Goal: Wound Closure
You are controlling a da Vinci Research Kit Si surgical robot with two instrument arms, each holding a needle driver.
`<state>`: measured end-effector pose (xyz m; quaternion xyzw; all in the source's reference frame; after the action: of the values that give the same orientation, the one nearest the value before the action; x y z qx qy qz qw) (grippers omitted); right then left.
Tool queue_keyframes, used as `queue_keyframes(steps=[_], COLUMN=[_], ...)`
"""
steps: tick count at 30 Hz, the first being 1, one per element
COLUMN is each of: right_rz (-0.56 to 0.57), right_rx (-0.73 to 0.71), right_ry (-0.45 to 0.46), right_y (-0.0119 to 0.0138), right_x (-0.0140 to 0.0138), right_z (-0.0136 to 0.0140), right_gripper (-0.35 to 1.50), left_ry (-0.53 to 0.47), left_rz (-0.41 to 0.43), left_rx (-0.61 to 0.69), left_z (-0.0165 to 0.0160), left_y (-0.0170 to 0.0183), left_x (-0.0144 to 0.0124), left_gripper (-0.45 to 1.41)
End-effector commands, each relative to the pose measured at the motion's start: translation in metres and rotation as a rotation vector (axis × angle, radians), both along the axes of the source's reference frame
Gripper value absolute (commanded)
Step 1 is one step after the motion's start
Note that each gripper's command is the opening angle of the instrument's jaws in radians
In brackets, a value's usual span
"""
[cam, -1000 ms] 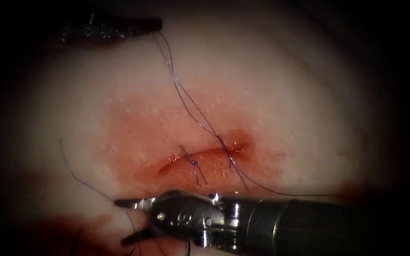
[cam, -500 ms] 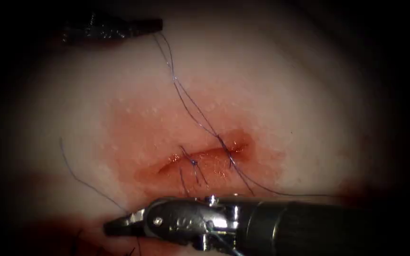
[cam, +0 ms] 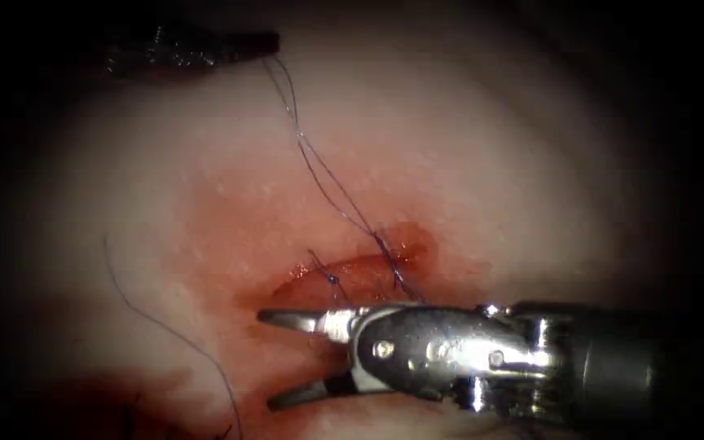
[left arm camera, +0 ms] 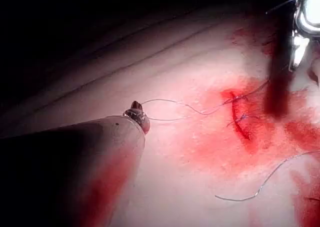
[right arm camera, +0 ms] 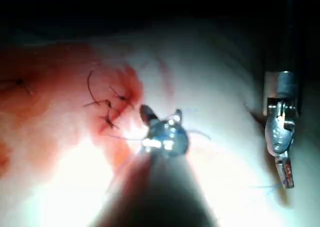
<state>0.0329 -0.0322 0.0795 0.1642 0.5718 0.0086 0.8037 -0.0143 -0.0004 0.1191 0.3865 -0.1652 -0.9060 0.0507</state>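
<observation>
Thread (cam: 319, 175) held by left tool (cam: 266, 41); right tool (cam: 283, 358) gapes, seemingly empty.

We find no readable text, labels, brands, numbers or signs in any view. The metal of the right pincer (cam: 275, 360) at lower centre of the endoscope frame carries no legible marking.

The right tool (cam: 287, 358) is polished metal, bright and glossy on its wrist, with smooth tapered fingers (cam: 291, 319). The left tool (cam: 266, 41), at 11 o'clock, is darker, ridged metal. The tissue (cam: 466, 163) looks soft, pale and faintly pebbled, wet and shiny around the cut (cam: 344, 273) where red fluid (cam: 238, 236) glistens. The thread (cam: 319, 175) is fine, dark, smooth filament.
</observation>
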Motion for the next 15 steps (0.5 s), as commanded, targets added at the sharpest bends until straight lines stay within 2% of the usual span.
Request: queue_keyframes(steps=[1,7,13,15], right_rz=[0.027,0.123,0.19,0.202], right_rx=[-0.003,0.005,0.033,0.066], right_ry=[-0.045,-0.138,-0.181,-0.189], right_y=[0.0027,0.0072,0.0094,0.0104], right_x=[-0.0028,-0.0075,-0.0093,-0.0093], right_z=[-0.0003,0.0016,0.0037,0.0056], right_gripper=[1.46,1.46,1.43,1.13], left_ry=[-0.002,-0.007,-0.006,-0.02], left_rz=[0.0,-0.002,-0.001,0.005], left_rx=[0.0,-0.003,-0.008,-0.007], left_z=[0.0003,-0.0004,-0.0008,-0.0011], left_y=[0.0003,0.0004,0.0,-0.0001], left_x=[-0.0005,-0.0005,-0.0004,-0.0003], left_gripper=[-0.45,-0.45,-0.45,-0.45])
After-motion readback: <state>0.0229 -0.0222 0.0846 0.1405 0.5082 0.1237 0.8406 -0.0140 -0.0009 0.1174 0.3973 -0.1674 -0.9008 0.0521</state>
